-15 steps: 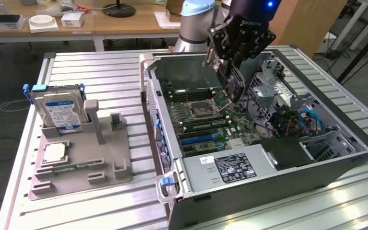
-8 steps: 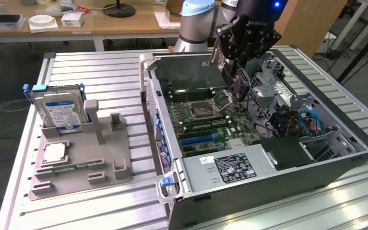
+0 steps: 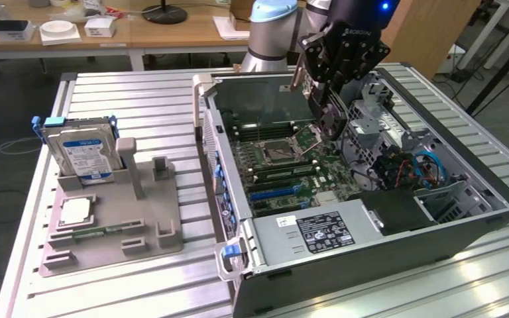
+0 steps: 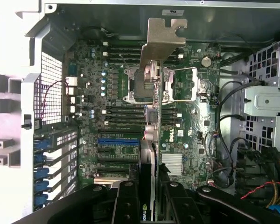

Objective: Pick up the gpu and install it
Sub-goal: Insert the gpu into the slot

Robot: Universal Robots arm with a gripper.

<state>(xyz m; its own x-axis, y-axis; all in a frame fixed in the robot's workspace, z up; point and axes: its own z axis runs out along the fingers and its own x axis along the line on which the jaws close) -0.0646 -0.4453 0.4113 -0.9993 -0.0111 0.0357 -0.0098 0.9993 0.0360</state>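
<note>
Gripper (image 4: 148, 205) is clamped on the gpu (image 4: 163, 37), held edge-on over the board (image 4: 86, 88). Bracket end points away from the gripper, and the long axis seems to cross the blue slot (image 4: 119, 140), hard to be sure.

gpu (image 4: 164, 37) in hand (image 4: 150, 189) over mobo (image 4: 84, 93) in case (image 3: 396, 255), hdd (image 3: 82, 156) on stand (image 3: 144, 222)

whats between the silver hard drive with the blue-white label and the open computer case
In the exterior view: two upright posts of the grey plastic holder, then a bare strip of the slatted metal table.
</note>
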